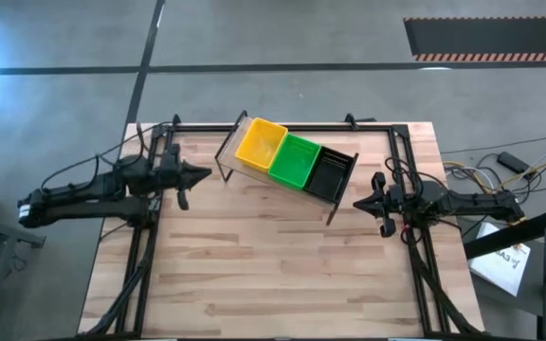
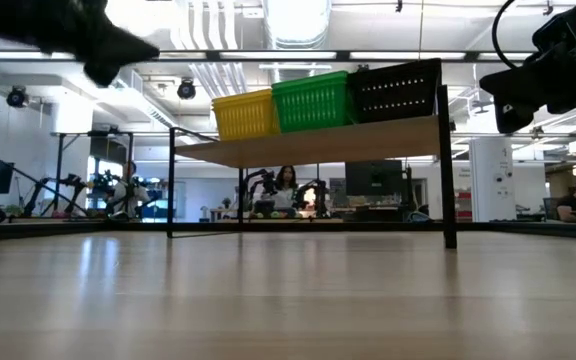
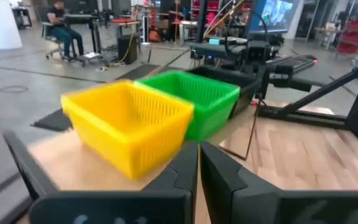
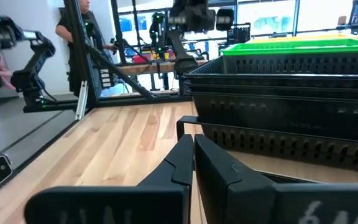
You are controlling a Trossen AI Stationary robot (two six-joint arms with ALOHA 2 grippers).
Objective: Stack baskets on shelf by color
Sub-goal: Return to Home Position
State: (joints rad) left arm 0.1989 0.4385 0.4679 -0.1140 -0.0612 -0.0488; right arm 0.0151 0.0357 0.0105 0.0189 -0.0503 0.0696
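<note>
Three baskets stand in a row on the shelf at the table's far middle: yellow, green and black. Their bottoms rest on the light wood plank, which stands on thin black legs. My left gripper is shut and empty, level, left of the shelf and pointing at its yellow end. My right gripper is shut and empty, level, right of the shelf and close to the black basket.
Black frame rails run along the table's left, right and far edges. Bare wooden tabletop lies between the shelf and the near edge. Cables and papers lie off the table's right side. People sit in the room beyond.
</note>
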